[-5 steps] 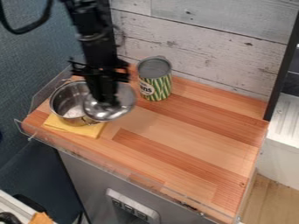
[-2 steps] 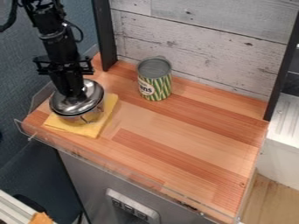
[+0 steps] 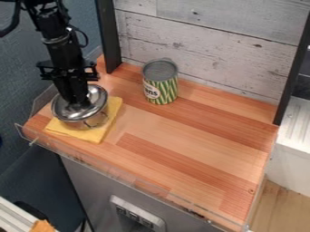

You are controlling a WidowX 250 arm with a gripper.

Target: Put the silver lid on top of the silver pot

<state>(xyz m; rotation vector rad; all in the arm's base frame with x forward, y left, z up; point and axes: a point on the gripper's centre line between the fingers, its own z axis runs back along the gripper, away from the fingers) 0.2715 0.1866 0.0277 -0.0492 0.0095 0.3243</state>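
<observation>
With black fingers [image 3: 77,100] closed on the middle of the silver lid [image 3: 95,100], right on top of the silver pot [image 3: 75,123]. Below the pot, a yellow cloth [image 3: 95,135], at the left end of the wooden tabletop [image 3: 181,140]; farther right, apart from the pot, a green-striped can [image 3: 162,90]. Step in hand, judging by the lid's position: settling it onto the rim. Next, most likely: check for an even fit all round, then loosen the grip and lift straight up, without dragging the lid aside.
</observation>
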